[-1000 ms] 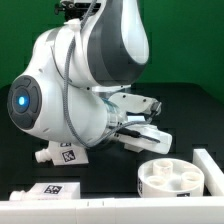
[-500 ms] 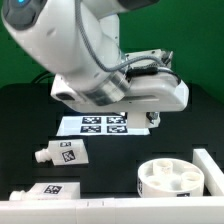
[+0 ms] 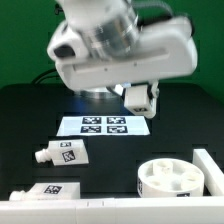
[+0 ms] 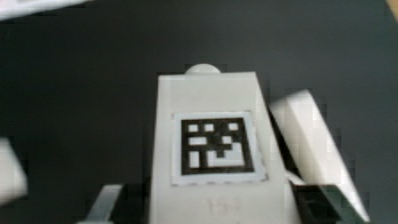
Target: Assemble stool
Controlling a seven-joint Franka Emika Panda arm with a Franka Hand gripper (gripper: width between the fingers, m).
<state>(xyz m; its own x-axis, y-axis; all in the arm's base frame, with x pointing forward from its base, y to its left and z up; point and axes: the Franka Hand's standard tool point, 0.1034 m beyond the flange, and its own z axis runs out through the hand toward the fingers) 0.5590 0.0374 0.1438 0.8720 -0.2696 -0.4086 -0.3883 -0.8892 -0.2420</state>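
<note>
On the black tabletop (image 3: pixel 25 120) we see the marker board (image 3: pixel 103 126), a leg (image 3: pixel 60 153) lying near it, a second leg (image 3: pixel 50 190) further forward, and the round seat (image 3: pixel 172 180).

No words or numbers can be read. Only coded square tags (image 4: pixel 217 145) are seen, on the marker board (image 3: pixel 104 125), the legs and the round seat.

- I see the marker board (image 3: pixel 103 126) lying flat on the table (image 3: pixel 25 120), tags facing up.
- The table top is black.
- A white rail (image 3: pixel 110 209) runs along the near edge and continues at the exterior view's right.
- A green backdrop (image 3: pixel 20 45) stands behind.
</note>
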